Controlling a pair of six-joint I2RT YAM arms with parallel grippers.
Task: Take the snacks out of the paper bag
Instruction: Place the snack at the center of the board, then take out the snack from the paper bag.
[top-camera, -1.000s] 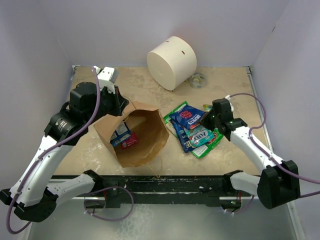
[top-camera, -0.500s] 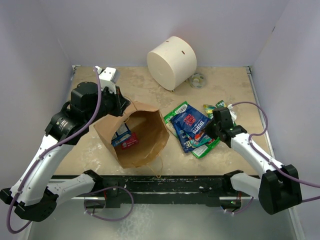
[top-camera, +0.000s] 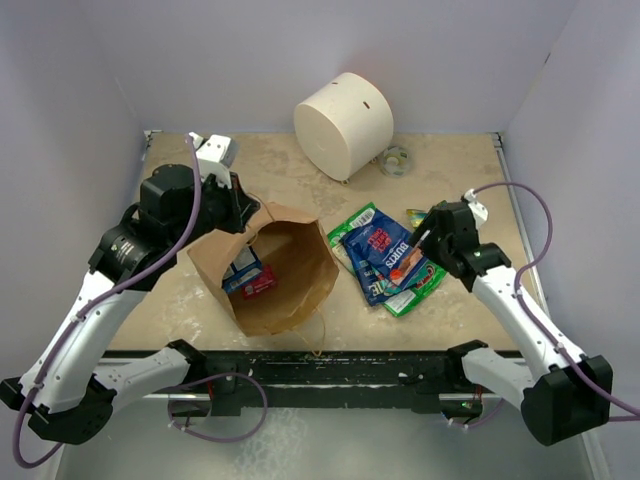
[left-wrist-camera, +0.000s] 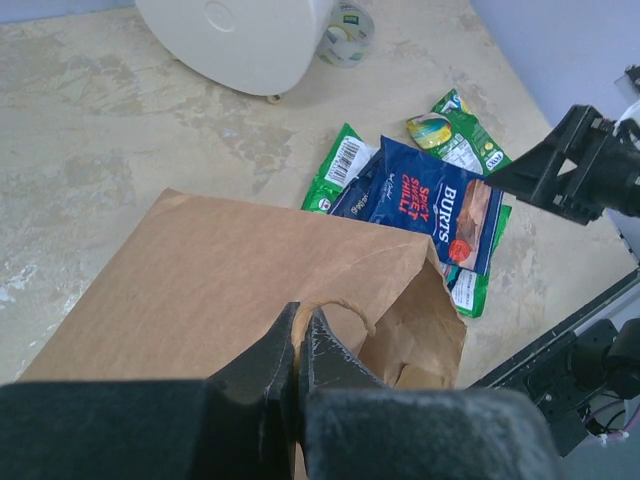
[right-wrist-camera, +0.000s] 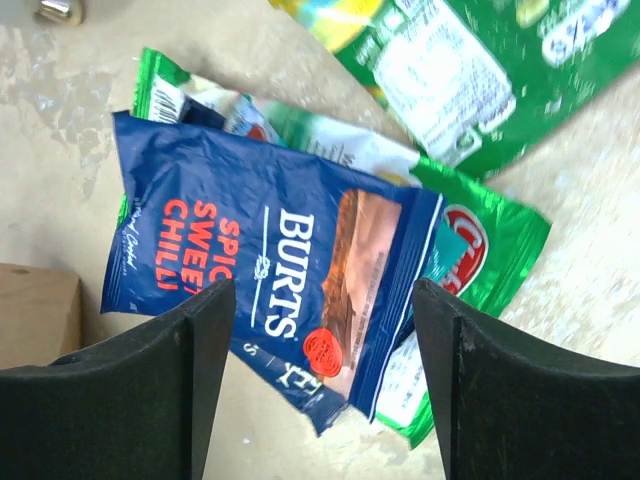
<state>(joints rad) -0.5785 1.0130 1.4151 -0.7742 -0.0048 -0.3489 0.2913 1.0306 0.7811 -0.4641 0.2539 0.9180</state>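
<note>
The brown paper bag (top-camera: 285, 290) lies on its side, mouth toward the camera. A blue-white packet (top-camera: 243, 267) and a small red packet (top-camera: 261, 284) show inside it. My left gripper (left-wrist-camera: 300, 328) is shut on the bag's twisted handle at the upper rim (top-camera: 246, 218). To the right of the bag lies a pile of snacks: a dark blue packet (right-wrist-camera: 270, 270) on top of green ones (right-wrist-camera: 485, 240). Another green packet (right-wrist-camera: 440, 60) lies beyond. My right gripper (right-wrist-camera: 325, 370) hovers open over the blue packet's end (top-camera: 400, 262), nothing between its fingers.
A big white cylinder (top-camera: 343, 124) stands at the back, with a small clear tape roll (top-camera: 396, 160) beside it. Purple walls close in the table (top-camera: 450, 180) on three sides.
My right gripper has opened and let go of the dark blue packet, which now rests on the pile. The left gripper and the bag have stayed put.
</note>
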